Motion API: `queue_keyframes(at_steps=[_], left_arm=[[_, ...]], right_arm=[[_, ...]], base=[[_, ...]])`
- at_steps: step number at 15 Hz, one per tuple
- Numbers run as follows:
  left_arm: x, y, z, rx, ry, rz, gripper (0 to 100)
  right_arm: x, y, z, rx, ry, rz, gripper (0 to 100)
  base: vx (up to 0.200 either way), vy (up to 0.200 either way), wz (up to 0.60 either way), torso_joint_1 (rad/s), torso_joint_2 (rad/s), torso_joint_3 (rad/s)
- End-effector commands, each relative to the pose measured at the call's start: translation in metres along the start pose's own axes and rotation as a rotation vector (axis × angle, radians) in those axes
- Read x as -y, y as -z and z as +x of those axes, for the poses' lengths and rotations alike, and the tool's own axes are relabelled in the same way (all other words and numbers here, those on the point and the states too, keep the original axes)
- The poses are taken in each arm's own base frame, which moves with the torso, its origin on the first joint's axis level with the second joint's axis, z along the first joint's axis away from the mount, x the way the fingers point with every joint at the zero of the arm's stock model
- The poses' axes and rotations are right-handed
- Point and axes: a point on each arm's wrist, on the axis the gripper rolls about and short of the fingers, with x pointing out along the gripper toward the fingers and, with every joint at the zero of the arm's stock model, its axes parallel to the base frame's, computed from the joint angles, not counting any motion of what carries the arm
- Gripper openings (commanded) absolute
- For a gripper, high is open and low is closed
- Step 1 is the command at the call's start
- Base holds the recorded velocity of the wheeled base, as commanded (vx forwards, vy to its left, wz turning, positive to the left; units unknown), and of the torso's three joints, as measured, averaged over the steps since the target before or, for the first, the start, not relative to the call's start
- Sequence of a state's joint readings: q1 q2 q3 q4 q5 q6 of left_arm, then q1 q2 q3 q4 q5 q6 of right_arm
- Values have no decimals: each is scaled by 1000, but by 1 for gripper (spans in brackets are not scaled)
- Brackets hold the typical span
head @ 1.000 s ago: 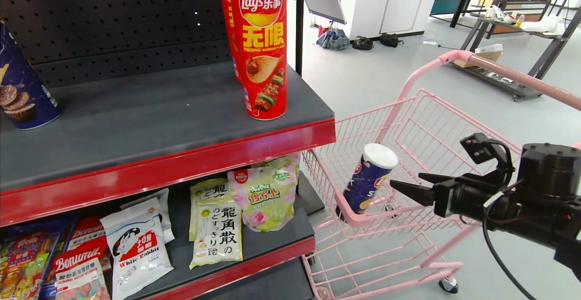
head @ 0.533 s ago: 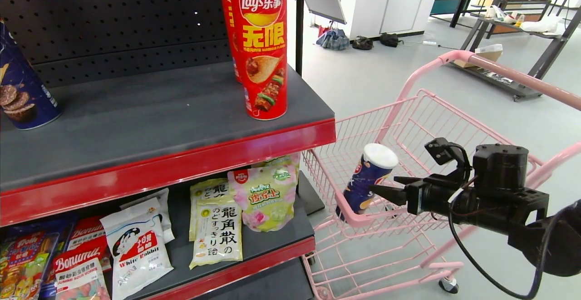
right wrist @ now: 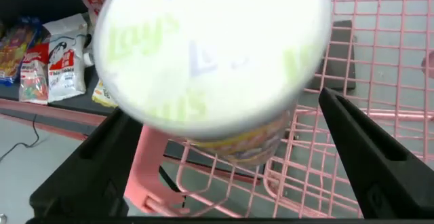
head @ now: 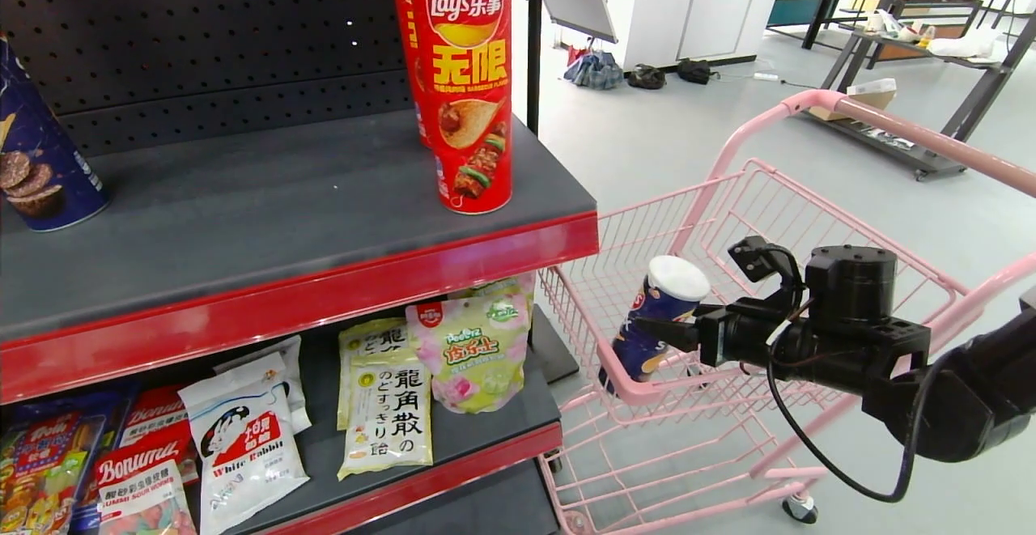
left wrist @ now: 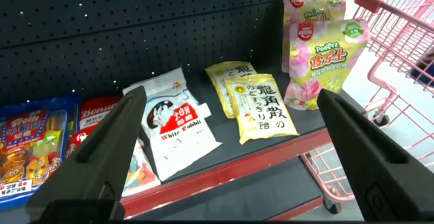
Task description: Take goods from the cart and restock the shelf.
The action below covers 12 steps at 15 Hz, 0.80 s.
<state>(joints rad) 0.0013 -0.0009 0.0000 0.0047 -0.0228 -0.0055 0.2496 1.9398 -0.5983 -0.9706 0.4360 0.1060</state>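
Right hand (head: 657, 318) astride blue, white-lidded can (head: 665, 294)

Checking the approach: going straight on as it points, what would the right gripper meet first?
Most likely the blue can, leaning in the pink cart; its lid lies between the right gripper's fingers.

You face a grey floor (head: 647, 146); white cabinet (head: 712, 1) at the rear, bags (head: 595, 70) at its foot; metal-framed tables (head: 923, 161) far right.
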Motion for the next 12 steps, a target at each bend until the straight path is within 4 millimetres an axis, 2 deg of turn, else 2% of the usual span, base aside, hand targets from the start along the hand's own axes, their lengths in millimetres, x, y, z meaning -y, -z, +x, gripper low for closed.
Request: queue_keyframes(at_steps=[1,5,6,12], left_arm=[[0,0,0,-1,0,1,100],[0,0,0,-1,0,-1,100],[0,0,0,-1,0,-1,100],[0,0,0,-1,0,1,100]], right_arm=[[0,0,9,-2,-15,-4,100],[3,-3,18,8,-17,-10,100],[2,-2,23,8,-23,-14,0],[2,0,28,24,-22,-22,0]], base=[[0,0,0,0,0,0],[0,0,0,0,0,0],[0,0,0,0,0,0],[0,0,0,0,0,0]])
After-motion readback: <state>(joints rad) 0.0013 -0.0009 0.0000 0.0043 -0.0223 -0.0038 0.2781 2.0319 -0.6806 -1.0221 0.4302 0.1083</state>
